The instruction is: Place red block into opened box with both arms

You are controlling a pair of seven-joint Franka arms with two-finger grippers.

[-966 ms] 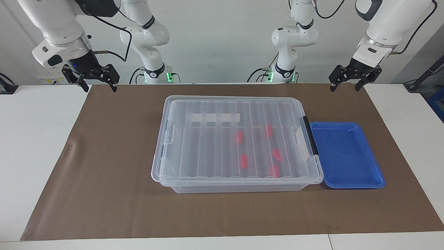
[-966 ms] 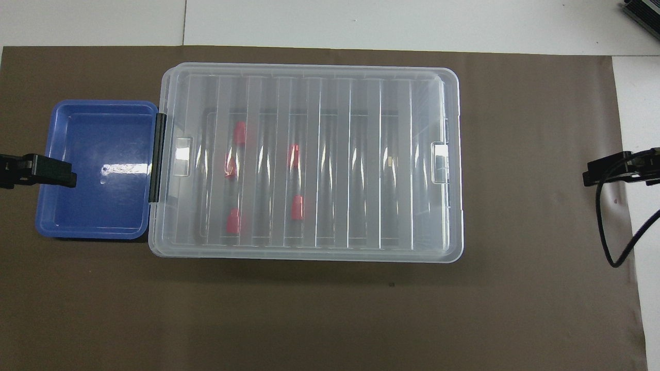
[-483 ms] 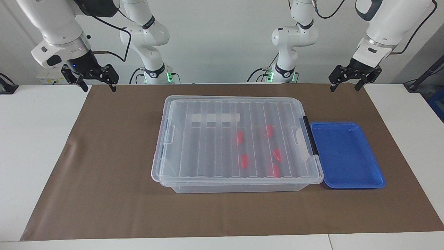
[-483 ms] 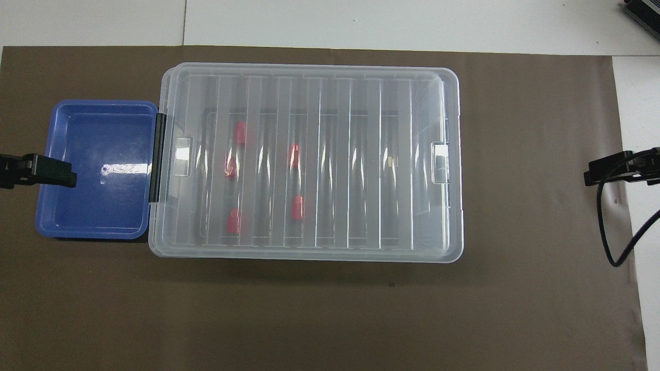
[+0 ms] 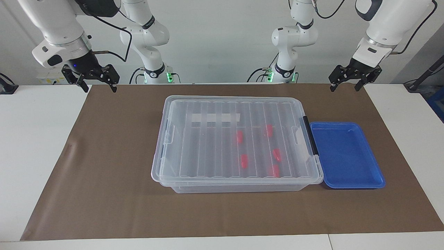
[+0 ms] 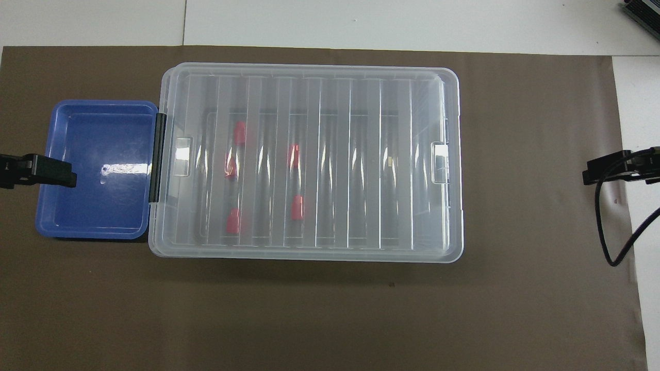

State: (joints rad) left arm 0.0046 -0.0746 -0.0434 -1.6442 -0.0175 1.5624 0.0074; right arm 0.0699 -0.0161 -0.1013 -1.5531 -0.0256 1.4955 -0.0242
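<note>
The box sits mid-mat with its ribbed clear lid lying shut on top. Through the lid I see several red blocks, among them one near the middle and one toward the black latch. My left gripper hangs open and empty high over the middle of the mat's edge at the left arm's end. In the overhead view the left gripper overlaps the tray's edge. My right gripper hangs open and empty over the middle of the mat's edge at the right arm's end, and the right gripper shows at the frame's edge.
A shallow blue tray lies empty against the box's latch end, toward the left arm's end of the table. A brown mat covers the white table. A black cable loops down from the right arm.
</note>
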